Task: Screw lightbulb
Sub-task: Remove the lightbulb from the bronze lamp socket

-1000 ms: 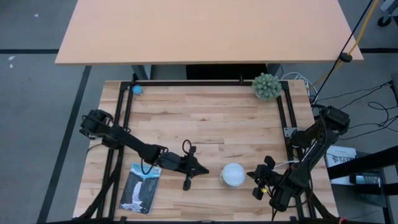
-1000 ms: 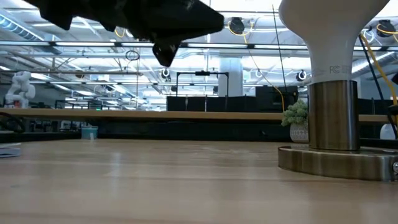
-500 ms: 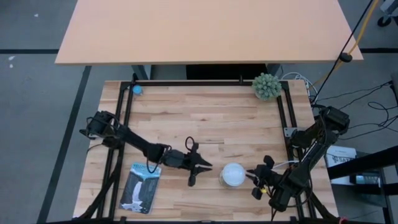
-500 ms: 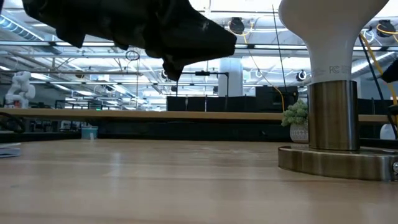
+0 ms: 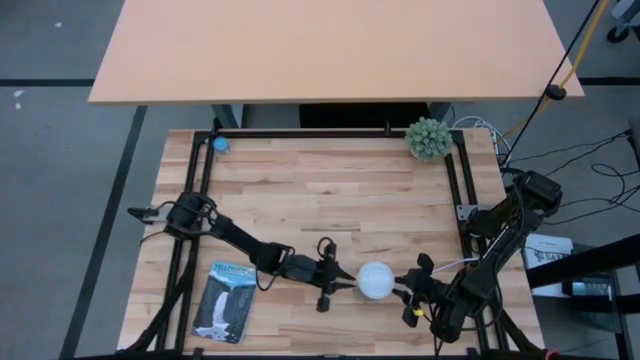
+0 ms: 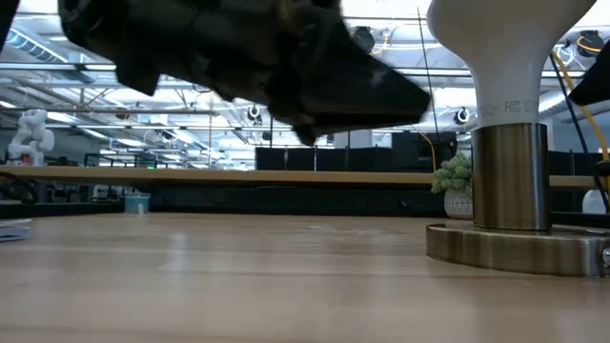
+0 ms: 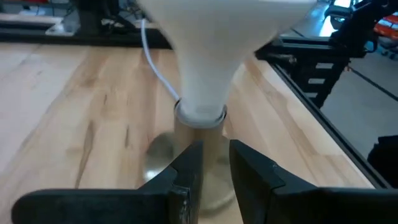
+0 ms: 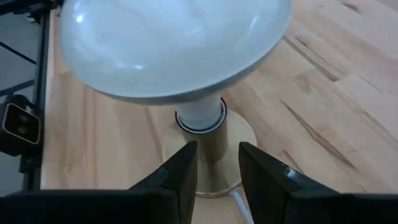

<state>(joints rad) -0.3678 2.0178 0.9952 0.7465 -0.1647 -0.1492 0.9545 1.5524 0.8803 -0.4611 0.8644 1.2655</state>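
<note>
The white lightbulb [image 5: 375, 281] stands upright near the table's near edge, its neck down in a brass socket [image 6: 510, 171] on a round flat base [image 6: 515, 246]. My left gripper [image 5: 345, 284] is just left of the bulb, level with the socket stem [image 7: 200, 134]. Its fingers are a narrow gap apart [image 7: 216, 163]. My right gripper [image 5: 404, 290] is just right of the bulb, below the globe [image 8: 168, 43], also facing the stem [image 8: 208, 140] with a narrow gap [image 8: 217, 163]. Neither gripper holds anything.
A white cord [image 7: 155, 62] leads from the socket base. A printed booklet [image 5: 225, 300] lies near the left front. A small green plant [image 5: 428, 138] stands at the far right corner and a blue object [image 5: 220, 144] at the far left. Black frame rails [image 5: 462, 190] edge the table.
My left gripper has travelled toward the table's right edge and slightly toward the near edge, closing in on the lightbulb. The bulb and socket have stayed where they were.
</note>
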